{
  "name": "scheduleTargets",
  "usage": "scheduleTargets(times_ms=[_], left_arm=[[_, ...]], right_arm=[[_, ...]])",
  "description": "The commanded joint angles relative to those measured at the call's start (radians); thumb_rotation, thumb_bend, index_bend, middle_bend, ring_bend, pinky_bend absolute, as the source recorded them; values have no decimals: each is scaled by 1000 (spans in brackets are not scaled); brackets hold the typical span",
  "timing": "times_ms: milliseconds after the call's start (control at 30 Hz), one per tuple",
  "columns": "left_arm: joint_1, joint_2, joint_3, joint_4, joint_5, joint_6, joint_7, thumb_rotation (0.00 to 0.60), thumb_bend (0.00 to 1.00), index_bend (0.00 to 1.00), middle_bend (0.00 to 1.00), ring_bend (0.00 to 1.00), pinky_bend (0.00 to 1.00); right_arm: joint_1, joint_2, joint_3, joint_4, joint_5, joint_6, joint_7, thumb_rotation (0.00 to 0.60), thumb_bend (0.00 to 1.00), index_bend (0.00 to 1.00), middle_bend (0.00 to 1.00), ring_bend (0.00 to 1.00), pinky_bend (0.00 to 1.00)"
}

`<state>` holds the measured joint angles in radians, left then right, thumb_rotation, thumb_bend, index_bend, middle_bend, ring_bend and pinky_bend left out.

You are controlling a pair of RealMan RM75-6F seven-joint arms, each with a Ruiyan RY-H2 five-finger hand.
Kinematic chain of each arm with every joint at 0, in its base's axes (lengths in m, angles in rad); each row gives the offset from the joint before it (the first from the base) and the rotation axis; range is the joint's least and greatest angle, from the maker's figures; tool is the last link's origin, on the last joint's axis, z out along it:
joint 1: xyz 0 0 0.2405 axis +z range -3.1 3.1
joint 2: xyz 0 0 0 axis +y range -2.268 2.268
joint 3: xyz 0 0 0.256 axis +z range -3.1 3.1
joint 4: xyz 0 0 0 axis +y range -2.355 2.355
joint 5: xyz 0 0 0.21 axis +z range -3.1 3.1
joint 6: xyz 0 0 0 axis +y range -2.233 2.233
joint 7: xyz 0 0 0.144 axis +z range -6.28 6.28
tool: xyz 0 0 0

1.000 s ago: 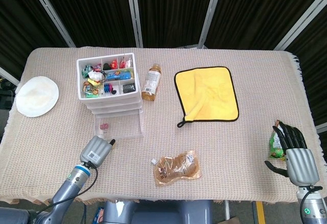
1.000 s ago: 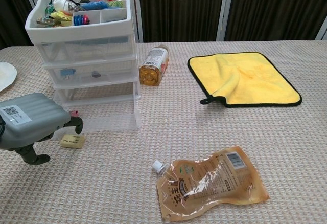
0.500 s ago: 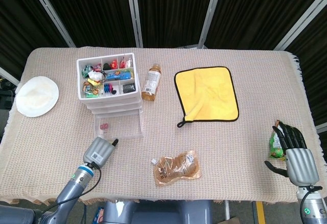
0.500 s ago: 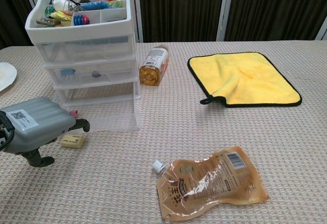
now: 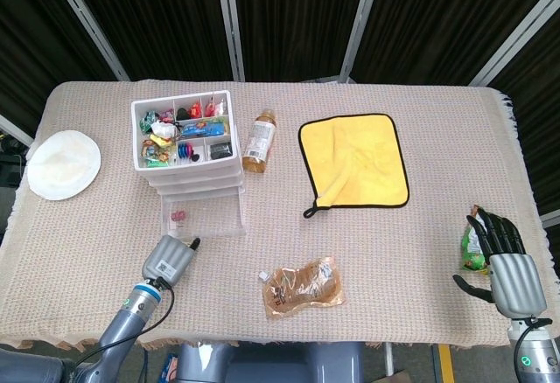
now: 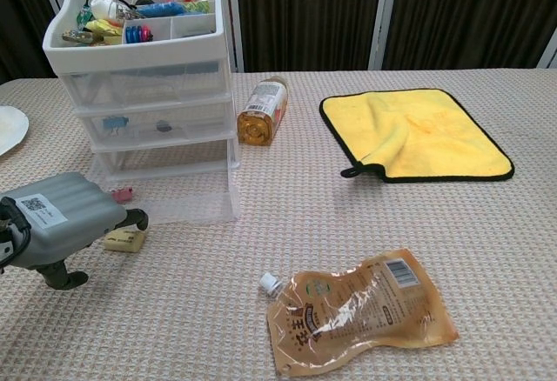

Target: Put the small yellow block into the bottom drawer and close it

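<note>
Woven cloth covers the table; the small yellow block [image 6: 124, 240] lies near its front left edge, just outside the open bottom drawer [image 6: 178, 198]; the left hand [image 6: 59, 224], curled and empty, has come down slightly, grasp not made; right hand [image 5: 505, 259] idles spread.

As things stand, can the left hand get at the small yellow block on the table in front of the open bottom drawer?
Probably yes. In the chest view the left hand sits right beside the small yellow block, fingertips at its edge, with nothing between them. The open bottom drawer lies just behind it, leaving the block's top and near side free.
</note>
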<state>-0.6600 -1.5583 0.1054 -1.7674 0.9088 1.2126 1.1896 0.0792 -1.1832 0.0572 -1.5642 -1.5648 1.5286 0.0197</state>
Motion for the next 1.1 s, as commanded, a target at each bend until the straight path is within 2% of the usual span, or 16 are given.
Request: scheduleTargets(times_ms=[33, 400, 667, 1100], left_arm=[[-1, -4, 0, 2, -6, 1, 4, 600, 319, 229, 1000, 930, 662], [3, -7, 8, 1, 1, 5, -9, 600, 382, 352, 1000, 930, 661], [1, -5, 11, 8, -4, 5, 0, 600, 386, 353, 1000, 929, 662], [-12, -25, -3, 52, -10, -9, -3, 600, 386, 430, 1000, 930, 661]], right_arm=[[0, 0, 0, 0, -1, 1, -1, 600, 52, 77, 0, 0, 0], [-1, 0, 0, 0, -1, 2, -1, 600, 53, 77, 0, 0, 0], [-1, 0, 1, 0, 0, 3, -1, 600, 53, 77, 0, 0, 0], [-2, -1, 1, 1, -1, 6, -1, 600, 53, 77, 0, 0, 0]])
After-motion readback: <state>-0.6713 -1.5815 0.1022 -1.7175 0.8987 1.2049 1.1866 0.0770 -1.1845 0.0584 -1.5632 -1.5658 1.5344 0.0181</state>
